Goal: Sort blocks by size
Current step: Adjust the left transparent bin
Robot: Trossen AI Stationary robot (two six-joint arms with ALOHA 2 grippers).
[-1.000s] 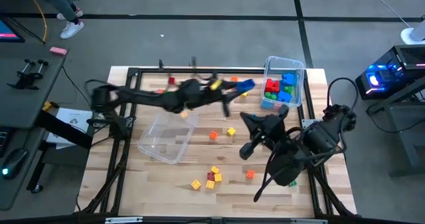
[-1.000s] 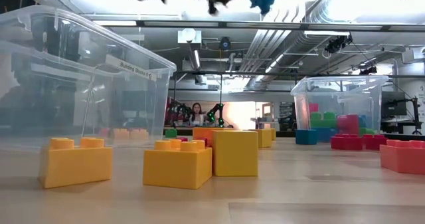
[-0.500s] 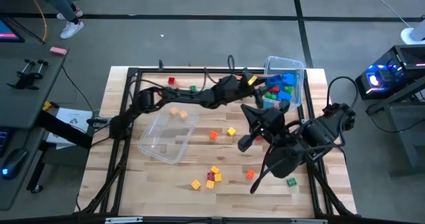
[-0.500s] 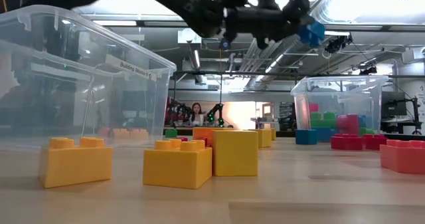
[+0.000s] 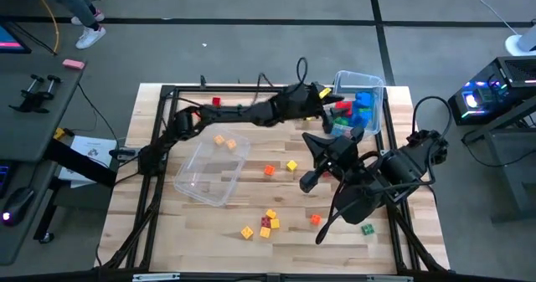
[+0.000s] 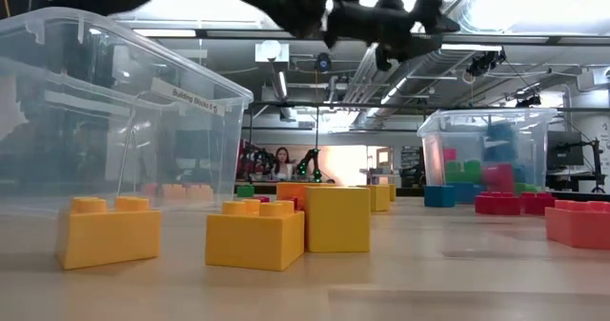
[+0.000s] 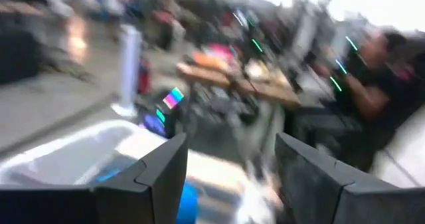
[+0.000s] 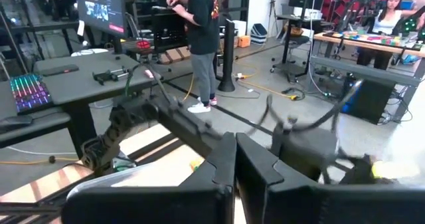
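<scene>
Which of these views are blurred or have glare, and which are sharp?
Left wrist view: heavy motion blur, only the open left gripper reads clearly. Right wrist view: sharp room, but the left arm is smeared. Low view: yellow blocks sharp; ceiling lights glare. High view: even light, mostly sharp; the right gripper waits over the table.

Your high view looks straight down on the whole bench (image 5: 209, 232). Your low view sits at bench-top level, close behind yellow blocks (image 6: 255, 233), facing the room. Both share the clear bin (image 5: 209, 171) (image 6: 114, 111). Each wrist view looks forward past its own fingers toward the room.
</scene>
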